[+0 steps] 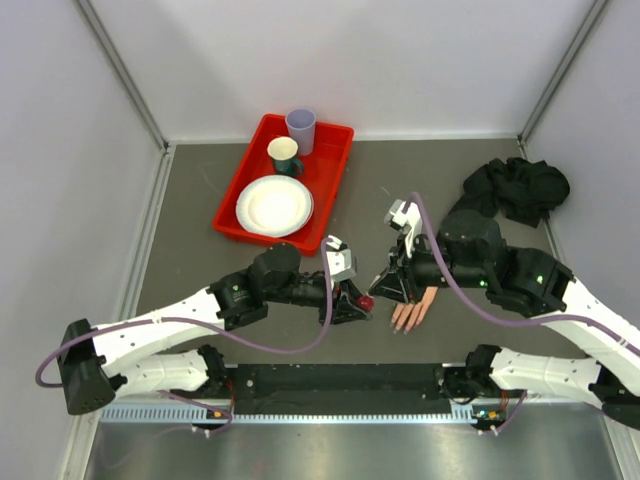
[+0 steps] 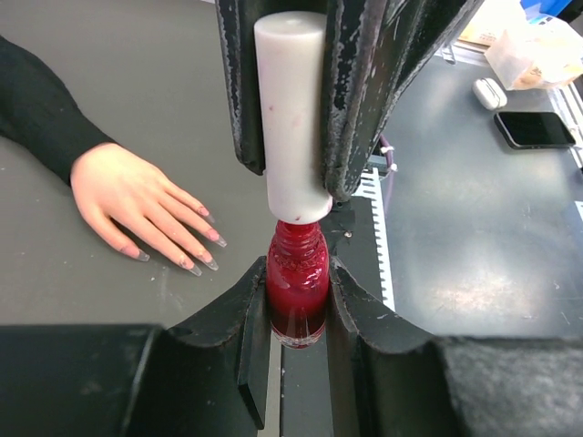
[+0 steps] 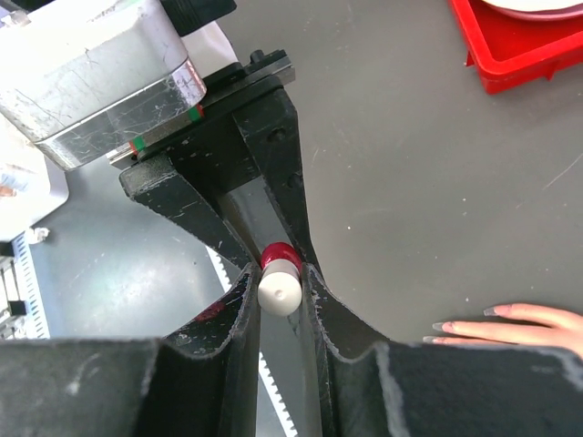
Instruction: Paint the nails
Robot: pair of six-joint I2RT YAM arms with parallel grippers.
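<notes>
While the left pincer [image 2: 296, 282] is clamped tight on the polish bottle [image 2: 296, 314] and the right pincer [image 3: 279, 287] is closed on its white cap [image 2: 290, 109], twist the cap and lift it straight, keeping the bottle level. The nails [image 2: 205, 258] lie just beside on the mannequin hand [image 2: 127, 196], by the tabletop's near edge.

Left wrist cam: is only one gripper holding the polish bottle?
No, the left gripper clamps the red bottle at its glass body while the right gripper clamps its white cap.
</notes>
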